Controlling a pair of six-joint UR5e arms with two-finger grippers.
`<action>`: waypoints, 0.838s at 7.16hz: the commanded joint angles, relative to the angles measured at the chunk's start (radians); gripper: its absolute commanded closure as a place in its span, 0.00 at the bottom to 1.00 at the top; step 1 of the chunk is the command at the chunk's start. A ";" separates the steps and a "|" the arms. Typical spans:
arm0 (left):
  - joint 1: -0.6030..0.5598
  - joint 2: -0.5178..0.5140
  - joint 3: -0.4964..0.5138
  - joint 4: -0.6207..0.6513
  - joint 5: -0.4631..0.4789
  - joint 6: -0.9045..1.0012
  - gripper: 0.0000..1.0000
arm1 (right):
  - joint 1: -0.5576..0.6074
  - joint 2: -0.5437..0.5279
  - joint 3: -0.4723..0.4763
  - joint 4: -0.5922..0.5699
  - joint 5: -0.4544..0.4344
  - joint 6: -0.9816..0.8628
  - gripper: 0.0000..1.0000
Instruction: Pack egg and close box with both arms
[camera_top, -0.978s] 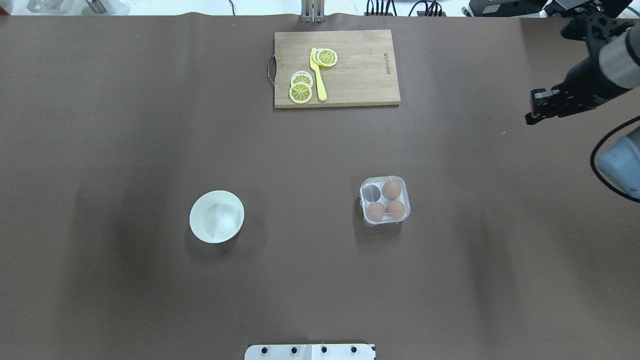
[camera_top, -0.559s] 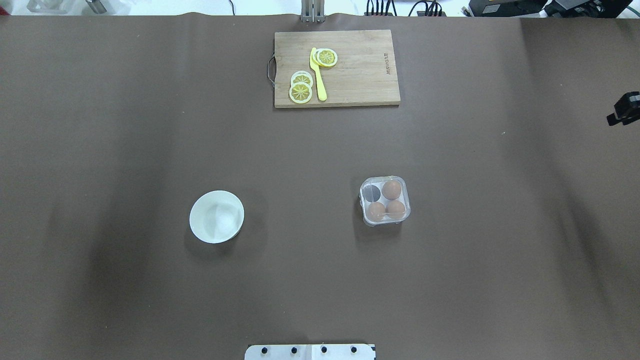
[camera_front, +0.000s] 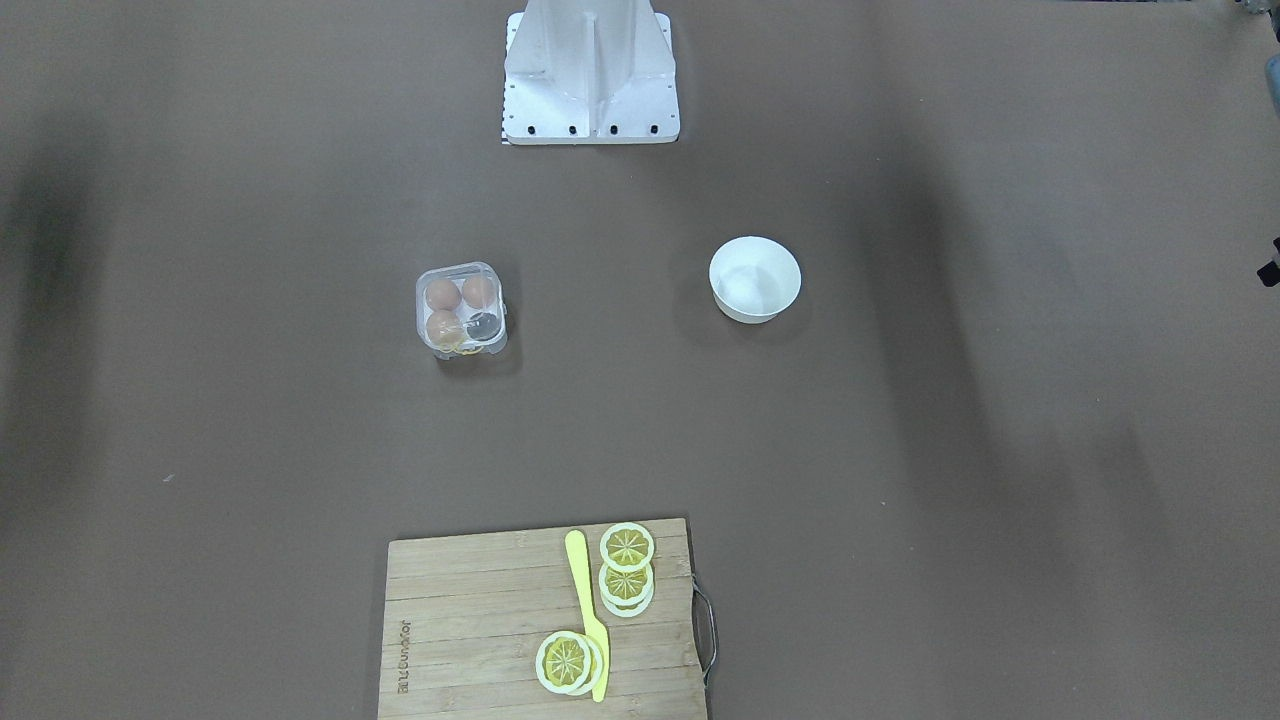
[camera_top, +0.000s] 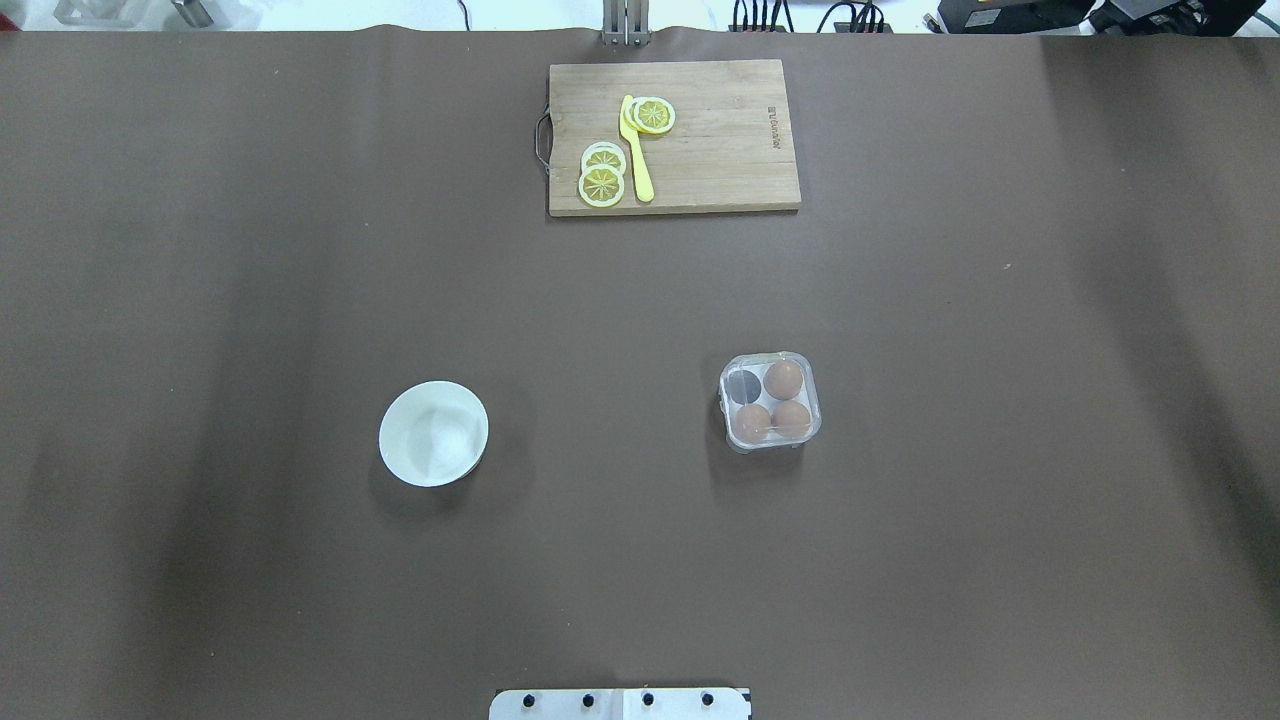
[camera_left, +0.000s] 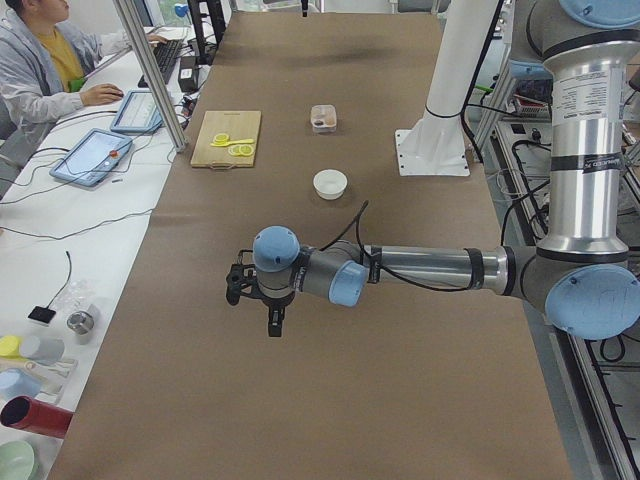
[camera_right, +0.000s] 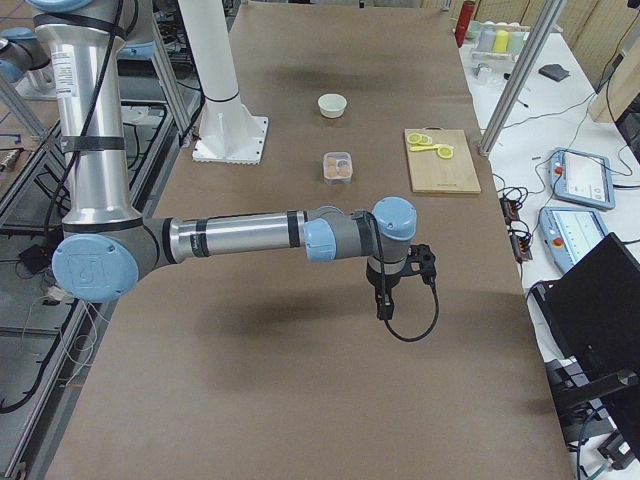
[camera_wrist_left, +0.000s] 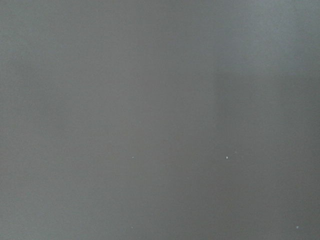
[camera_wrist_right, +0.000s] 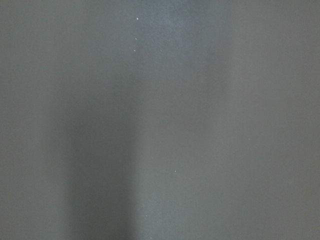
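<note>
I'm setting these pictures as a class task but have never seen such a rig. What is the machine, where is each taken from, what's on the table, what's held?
It is a robot with a left arm and a right arm, each ending in a two-finger gripper. Two pictures look down on the table, from behind the robot and from across it; two look along it from its ends; two wrist cameras show only bare cover. On the table: an egg box with three brown eggs and one empty cell, a white bowl, a cutting board with lemon slices and a yellow knife. The left gripper and right gripper hang over bare table, holding nothing visible.
</note>
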 joint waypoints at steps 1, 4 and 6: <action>-0.003 0.053 -0.002 0.005 0.049 0.032 0.03 | 0.001 0.018 -0.029 -0.073 -0.025 -0.109 0.00; 0.004 0.068 -0.017 0.008 0.048 0.053 0.02 | 0.006 0.029 -0.058 -0.085 -0.034 -0.125 0.00; -0.031 0.056 -0.052 0.118 0.052 0.200 0.02 | 0.018 0.044 -0.056 -0.088 -0.038 -0.126 0.00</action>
